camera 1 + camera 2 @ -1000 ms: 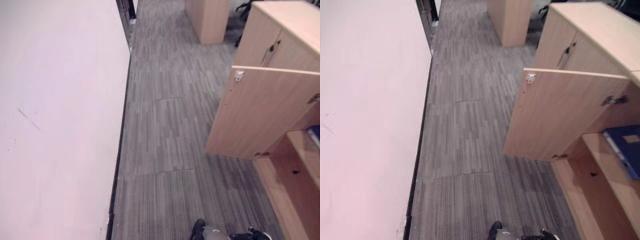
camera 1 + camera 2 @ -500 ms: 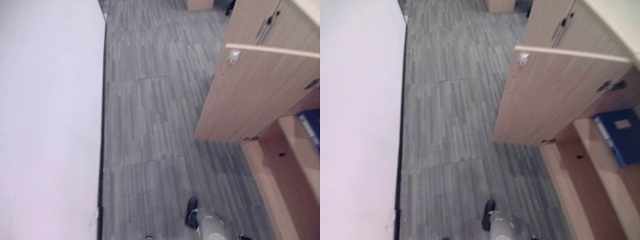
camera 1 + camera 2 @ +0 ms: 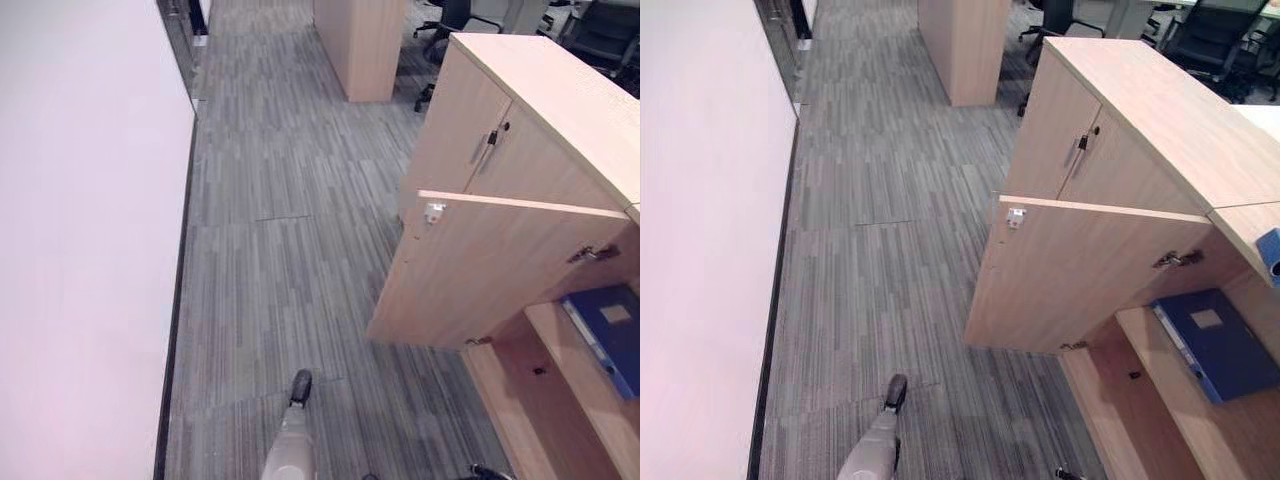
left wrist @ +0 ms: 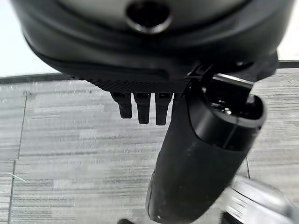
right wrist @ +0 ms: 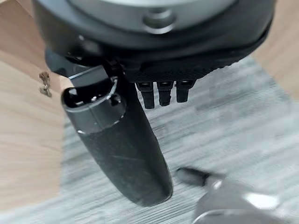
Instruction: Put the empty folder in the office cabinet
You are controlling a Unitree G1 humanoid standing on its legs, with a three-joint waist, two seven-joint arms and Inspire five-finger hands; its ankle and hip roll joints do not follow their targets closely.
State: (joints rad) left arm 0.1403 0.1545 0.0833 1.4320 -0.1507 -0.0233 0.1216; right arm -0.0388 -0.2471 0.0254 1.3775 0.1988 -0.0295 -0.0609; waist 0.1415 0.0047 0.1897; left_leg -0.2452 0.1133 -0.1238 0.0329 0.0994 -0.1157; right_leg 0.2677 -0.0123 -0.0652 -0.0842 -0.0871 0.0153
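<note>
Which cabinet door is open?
The near door, swung out over the carpet; behind it, the blue folder lies on a shelf. The two doors beyond it, with the dark handles, are closed.

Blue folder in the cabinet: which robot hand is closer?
Right. The right hand hangs beside the cabinet holding the blue folder; the left hand hangs over carpet near the white wall.

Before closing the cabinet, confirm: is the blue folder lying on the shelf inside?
Yes, the blue folder lies flat on the shelf behind the open cabinet door.
</note>
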